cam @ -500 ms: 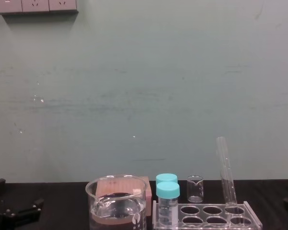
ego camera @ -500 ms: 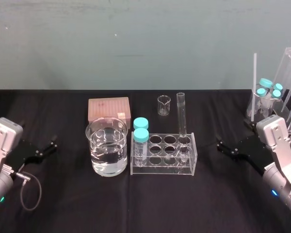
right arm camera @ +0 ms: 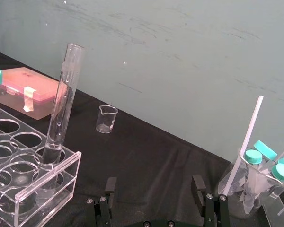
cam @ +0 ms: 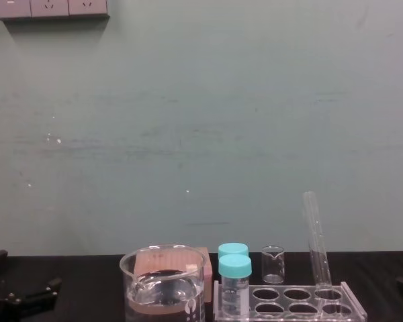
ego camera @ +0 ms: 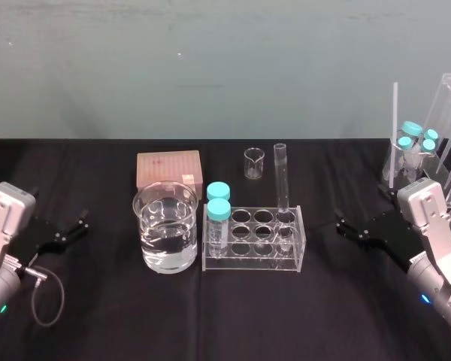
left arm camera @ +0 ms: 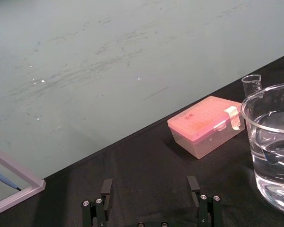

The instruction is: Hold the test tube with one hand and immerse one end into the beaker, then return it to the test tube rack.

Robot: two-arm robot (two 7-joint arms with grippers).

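Nearest the robot, the left gripper (ego camera: 81, 228) sits at the left of the table (ego camera: 210, 316) and the right gripper (ego camera: 341, 228) at its right, each with fingers spread and holding nothing, well apart from the middle glassware. Between them the beaker (ego camera: 165, 226), part full of clear liquid, stands just left of the rack (ego camera: 253, 256). The test tube (ego camera: 282, 180) leans slightly in the rack's back right hole, and two capped vials (ego camera: 219, 218) fill its left end. Beyond are a pink box (ego camera: 169, 169) and a small beaker (ego camera: 253, 162).

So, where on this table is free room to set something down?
Bare cloth: the front strip before the beaker and test tube rack; also left gripper to beaker, and rack to right gripper. Crowded: the middle row.
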